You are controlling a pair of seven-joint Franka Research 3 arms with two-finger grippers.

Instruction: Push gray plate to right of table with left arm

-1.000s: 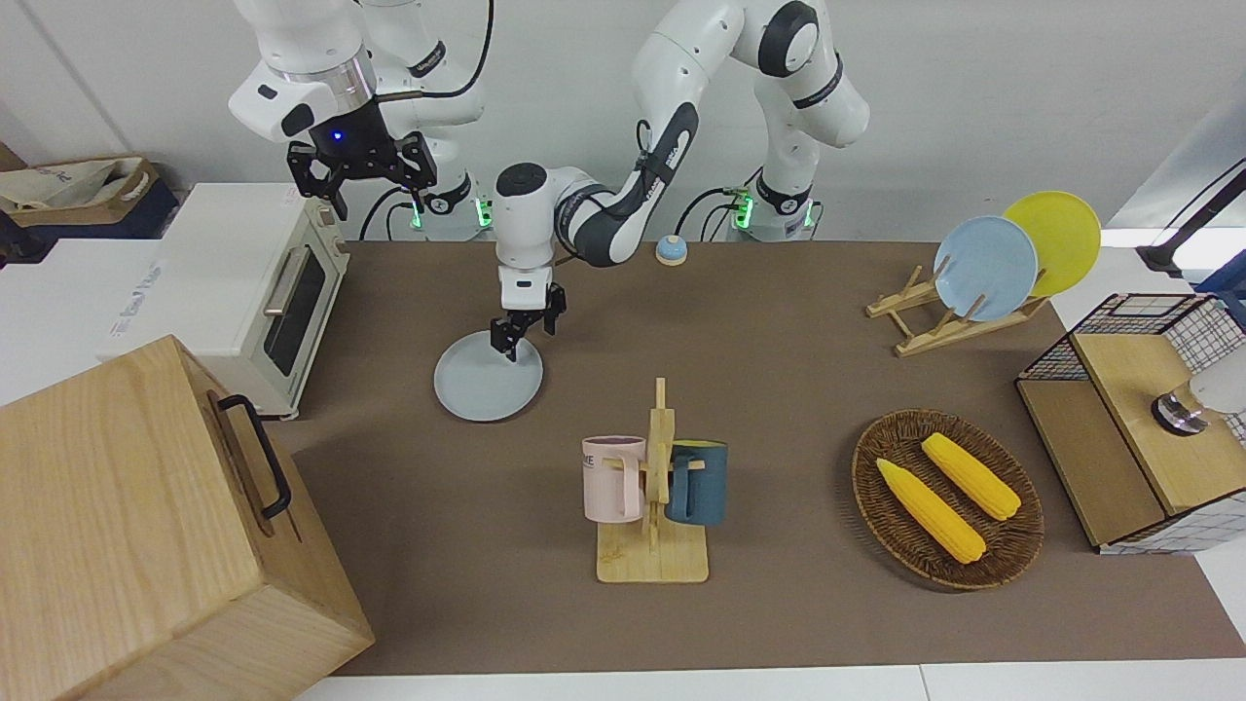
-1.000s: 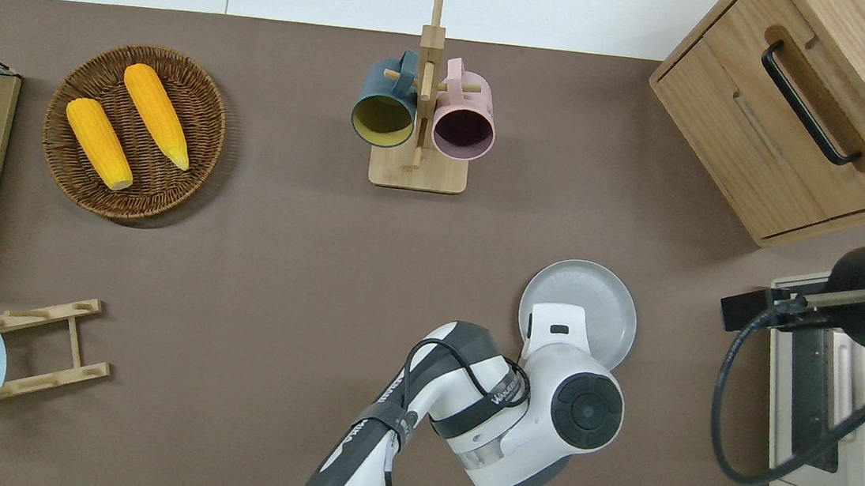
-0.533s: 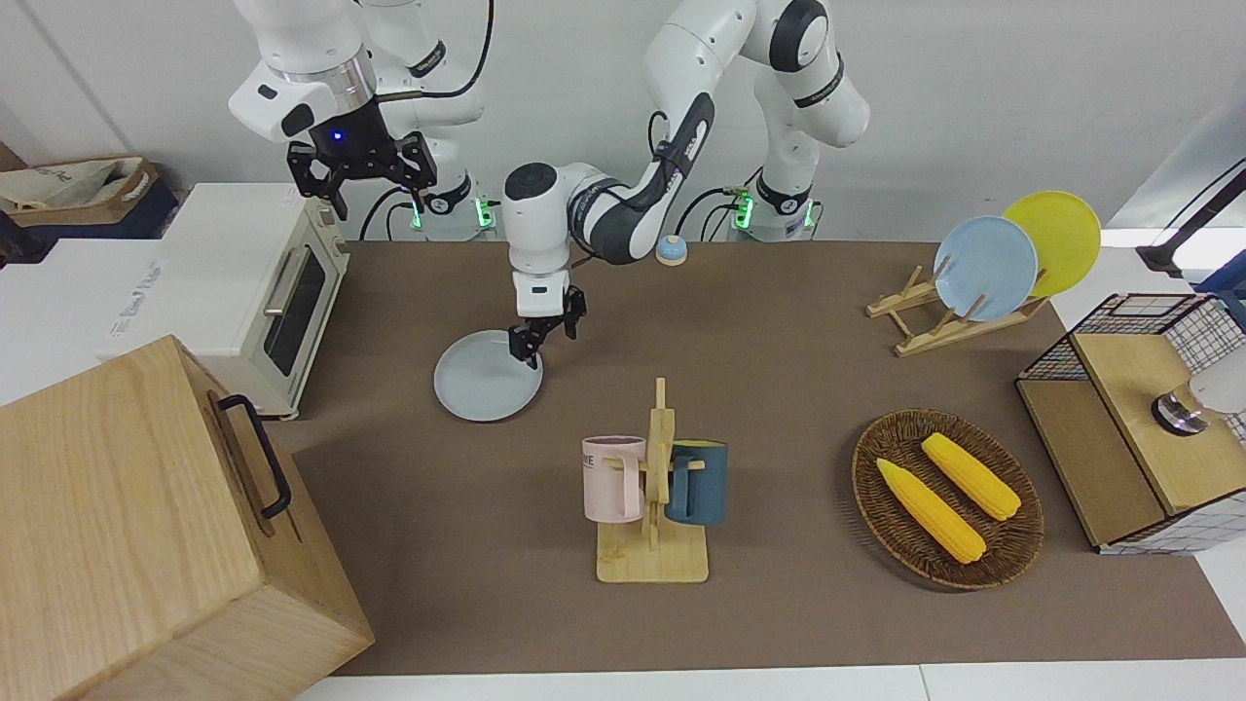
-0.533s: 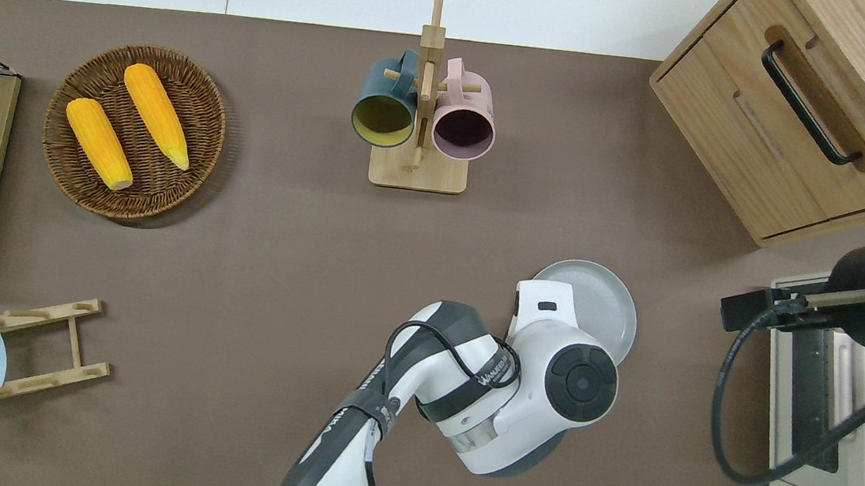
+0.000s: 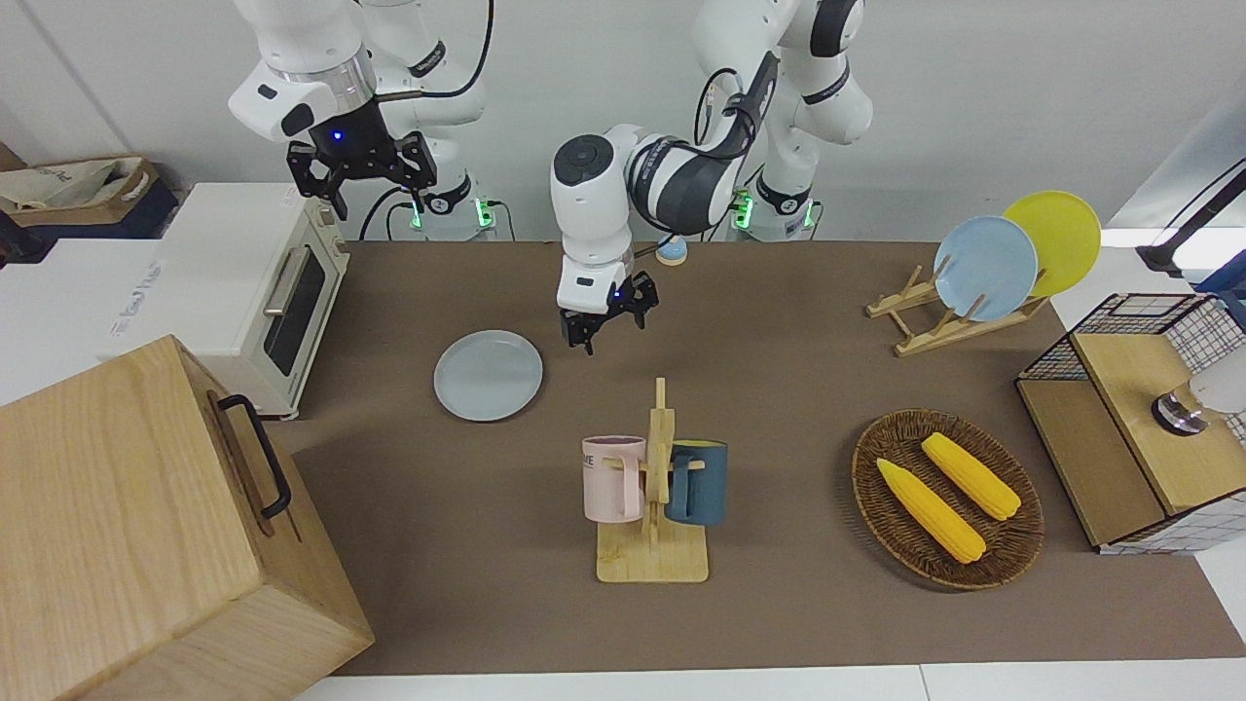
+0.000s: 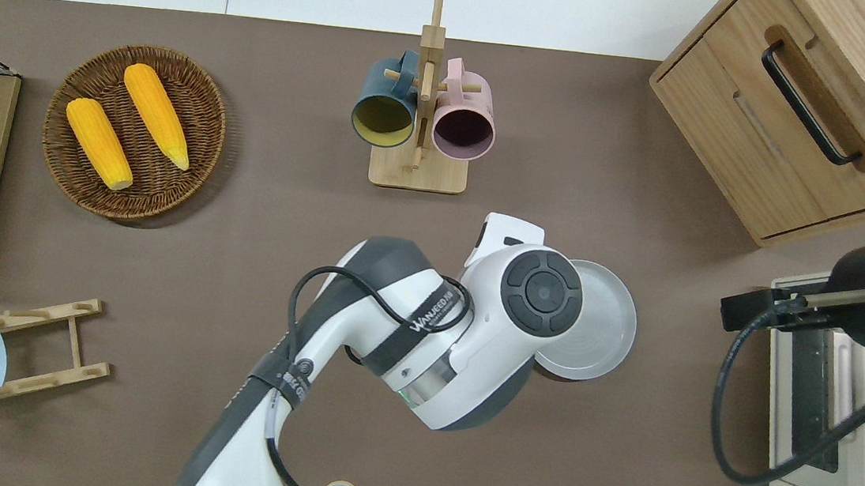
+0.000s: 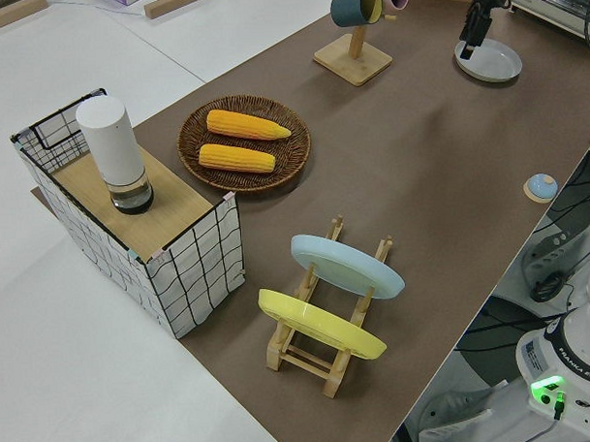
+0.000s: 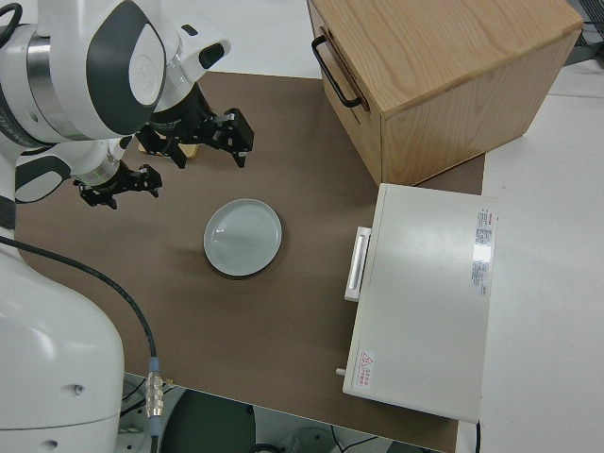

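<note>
The gray plate (image 5: 488,375) lies flat on the brown table (image 5: 779,389), toward the right arm's end and close to the toaster oven. It also shows in the overhead view (image 6: 599,323), the left side view (image 7: 488,61) and the right side view (image 8: 243,236). My left gripper (image 5: 608,329) is open and empty. It hangs above the mat just beside the plate, toward the left arm's end, without touching it. In the overhead view the wrist hides it. It also shows in the right side view (image 8: 120,187). My right gripper (image 5: 360,170) is parked and open.
A toaster oven (image 5: 263,282) and a wooden cabinet (image 5: 146,526) stand at the right arm's end. A mug rack (image 5: 654,487) stands farther from the robots than the plate. A corn basket (image 5: 946,497), a plate rack (image 5: 959,312) and a wire box (image 5: 1139,419) are at the left arm's end.
My left gripper has risen off the plate and moved toward the left arm's end. The plate has stayed where it was. The right arm has not moved.
</note>
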